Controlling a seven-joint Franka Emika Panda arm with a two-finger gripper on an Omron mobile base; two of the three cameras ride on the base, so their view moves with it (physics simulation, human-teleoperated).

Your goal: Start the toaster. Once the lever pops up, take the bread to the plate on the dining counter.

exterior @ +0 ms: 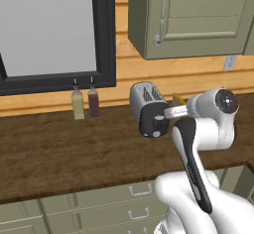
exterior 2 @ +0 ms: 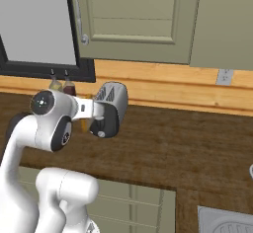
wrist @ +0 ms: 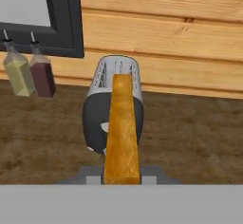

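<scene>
The silver-grey toaster [exterior: 147, 106] [exterior 2: 109, 107] [wrist: 102, 107] stands on the dark wood worktop, its black end panel facing me. A small pale lever [wrist: 105, 127] shows on that panel, above the round dial [wrist: 91, 148]. My gripper [wrist: 122, 176] [exterior: 171, 111] [exterior 2: 94, 109] is shut on the bread [wrist: 122, 128], seen edge-on as a golden-brown strip in front of the toaster and clear of its slots. A sliver of the bread [exterior: 177, 98] shows behind the hand in the left base view. The plate and the dining counter are out of view.
Two bottles [exterior: 84, 104] [wrist: 28, 73] stand against the wooden wall left of the toaster, under a black-framed window [exterior: 54, 29]. Grey-green cabinets [exterior: 193, 15] hang above, drawers [exterior: 134, 198] sit below. A sink corner [exterior 2: 227, 222] lies at the right.
</scene>
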